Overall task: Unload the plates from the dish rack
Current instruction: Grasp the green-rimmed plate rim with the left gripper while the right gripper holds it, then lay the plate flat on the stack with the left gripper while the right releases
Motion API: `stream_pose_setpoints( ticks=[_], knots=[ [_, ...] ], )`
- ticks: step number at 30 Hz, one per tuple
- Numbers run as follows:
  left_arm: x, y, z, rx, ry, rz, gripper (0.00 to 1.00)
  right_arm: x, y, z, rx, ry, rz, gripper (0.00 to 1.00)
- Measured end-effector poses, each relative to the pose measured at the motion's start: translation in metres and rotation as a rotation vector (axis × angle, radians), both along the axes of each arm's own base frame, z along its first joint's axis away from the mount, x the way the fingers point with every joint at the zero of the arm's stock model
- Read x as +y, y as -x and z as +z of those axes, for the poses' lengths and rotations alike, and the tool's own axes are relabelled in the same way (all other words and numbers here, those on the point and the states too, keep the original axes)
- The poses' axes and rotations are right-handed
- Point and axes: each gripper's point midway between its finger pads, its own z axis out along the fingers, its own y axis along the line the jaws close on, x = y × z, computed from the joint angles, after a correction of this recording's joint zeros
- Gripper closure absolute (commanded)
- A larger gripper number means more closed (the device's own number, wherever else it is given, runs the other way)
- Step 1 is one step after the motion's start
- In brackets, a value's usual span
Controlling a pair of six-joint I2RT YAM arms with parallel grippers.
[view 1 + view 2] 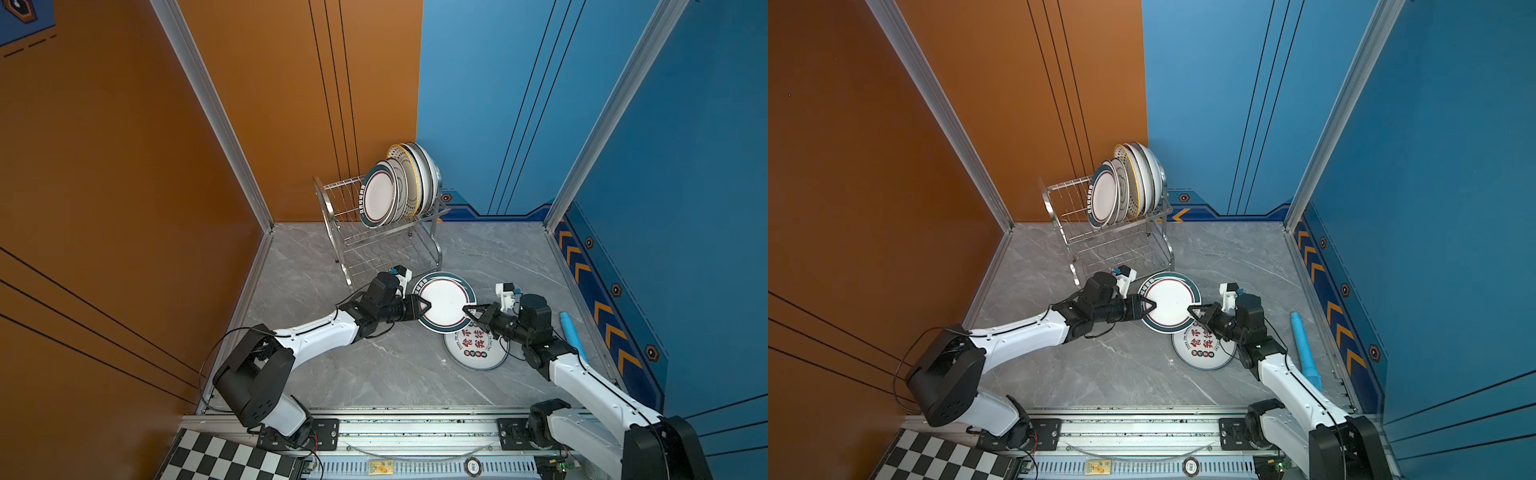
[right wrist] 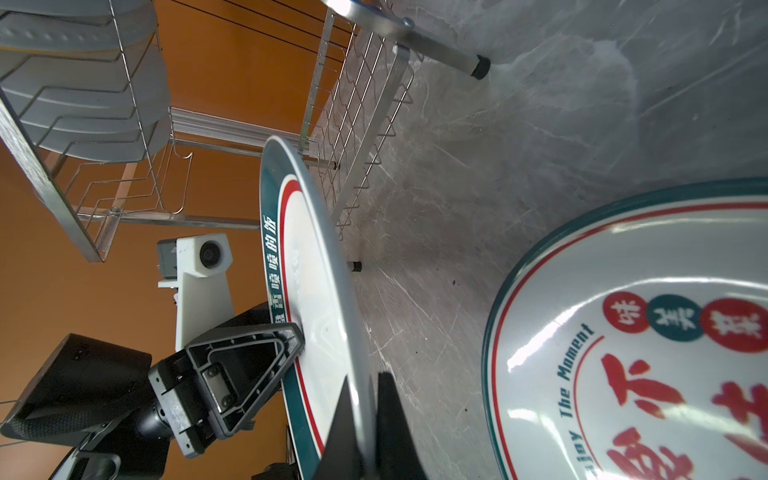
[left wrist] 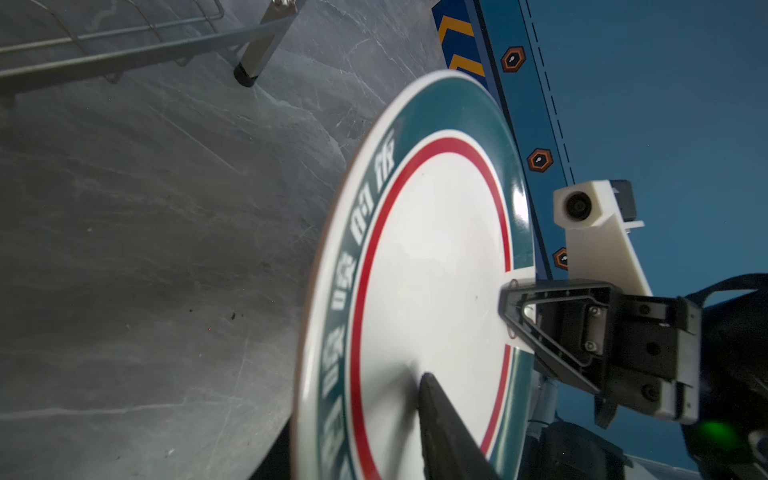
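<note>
At the left pincer: its jaws straddle the teal-rimmed plate at the rim on that arm's side, one finger lying on the white face. Whether they have pinched home I cannot tell.
At the right pincer: clamped together on the opposite rim, a finger on each side of the plate, so this arm looks to be bearing the weight.
Teal-rimmed plate: face up, a little tilted, lifted clear of the tabletop and slung between the two arms in front of the rack.
Why two grips: it reads to me as a hand-over. Each arm takes its own side, so neither crowds the other.
Underneath: a lettered plate with red characters lies flat on the tabletop, partly under the held one. That is likely the stacking spot, which would explain carrying the plate here.
Dish rack: at the back, by the wall corner. The standing plates, about half a dozen, sit on edge between the wires at the blue-wall end of the upper tier.
Blue tube: lies along the tabletop's right edge, apart from the plates.
Risk: glazed ceramic is slick, so letting go before the other grip is firm could drop it.
</note>
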Motion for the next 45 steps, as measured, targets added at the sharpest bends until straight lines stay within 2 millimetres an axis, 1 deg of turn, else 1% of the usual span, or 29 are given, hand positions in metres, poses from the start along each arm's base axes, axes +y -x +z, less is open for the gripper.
stream_pose_setpoints(
  ticks=[2, 5, 7, 9, 12, 14, 18, 21, 23, 26, 29, 33, 37, 40, 44, 45],
  knots=[
    [0.0, -0.002, 0.004, 0.006, 0.024, 0.005, 0.81, -0.001, -0.001, -0.004, 0.012, -0.005, -0.007, 0.99],
    [0.0, -0.004, 0.008, 0.016, 0.053, 0.013, 0.86, -0.001, -0.003, -0.008, 0.03, -0.013, -0.016, 0.91],
    [0.0, -0.005, 0.009, 0.017, 0.057, 0.015, 0.88, 0.0, -0.003, -0.008, 0.031, -0.014, -0.016, 0.88],
    [-0.001, -0.004, 0.01, 0.012, 0.06, 0.012, 0.91, 0.0, -0.004, -0.011, 0.038, -0.011, -0.016, 0.8],
    [-0.004, -0.001, 0.01, 0.006, 0.058, -0.002, 0.94, 0.0, -0.004, -0.013, 0.042, -0.008, -0.015, 0.59],
    [-0.006, 0.001, 0.01, 0.002, 0.056, -0.012, 0.96, 0.001, -0.004, -0.011, 0.027, -0.006, -0.011, 0.49],
    [-0.009, 0.004, 0.011, -0.002, 0.06, -0.024, 0.98, 0.001, -0.005, -0.009, 0.014, -0.006, -0.008, 0.36],
    [-0.011, 0.005, 0.012, -0.003, 0.065, -0.031, 1.0, -0.002, -0.007, -0.01, 0.014, -0.003, -0.019, 0.3],
    [-0.012, 0.006, 0.008, 0.005, 0.06, -0.036, 1.0, -0.006, -0.008, -0.011, 0.016, 0.007, -0.035, 0.26],
    [-0.017, 0.011, -0.001, 0.032, 0.05, -0.052, 1.0, -0.017, -0.007, -0.014, 0.025, 0.037, -0.071, 0.22],
    [-0.025, 0.018, -0.007, 0.054, 0.039, -0.071, 1.0, -0.032, -0.006, -0.015, 0.027, 0.075, -0.121, 0.18],
    [-0.03, 0.034, -0.02, 0.099, 0.001, -0.102, 1.0, -0.053, -0.009, -0.007, 0.005, 0.142, -0.19, 0.15],
    [-0.033, 0.044, -0.031, 0.14, -0.027, -0.114, 1.0, -0.076, -0.012, 0.003, -0.014, 0.222, -0.267, 0.08],
    [-0.035, 0.047, -0.033, 0.163, -0.037, -0.114, 1.0, -0.09, -0.01, 0.003, -0.003, 0.284, -0.311, 0.06],
    [-0.044, 0.046, -0.032, 0.173, -0.038, -0.119, 1.0, -0.105, -0.005, -0.002, 0.023, 0.357, -0.355, 0.05],
    [-0.046, 0.046, -0.033, 0.18, -0.038, -0.118, 1.0, -0.109, -0.003, -0.003, 0.03, 0.373, -0.364, 0.0]
  ],
)
